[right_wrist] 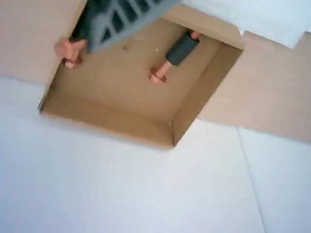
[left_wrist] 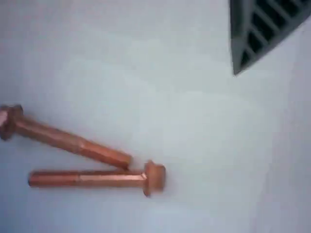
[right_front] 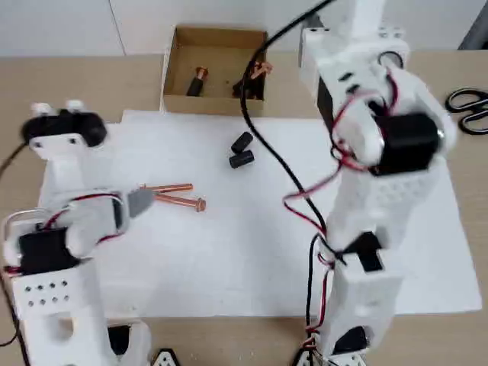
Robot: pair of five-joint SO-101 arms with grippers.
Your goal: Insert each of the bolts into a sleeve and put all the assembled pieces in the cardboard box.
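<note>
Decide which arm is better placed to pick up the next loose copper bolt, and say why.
Left. The left hand is beside the two copper-coloured metal bolts on the white foam sheet; the right hand is over the brown cardboard box, holding nothing.

I am looking down at a light brown wooden table (right_front: 76,84). A big white sheet (right_front: 229,259) that looks like foam lies flat over most of it, and the brown wood peeks out along the sides and the front. Behind the table is a plain white wall (right_front: 61,23) with a thin line running up it. A pair of scissors (right_front: 469,107) with black handles lies on the wood near the edge. The light is soft and even, with only faint shadows.
</note>
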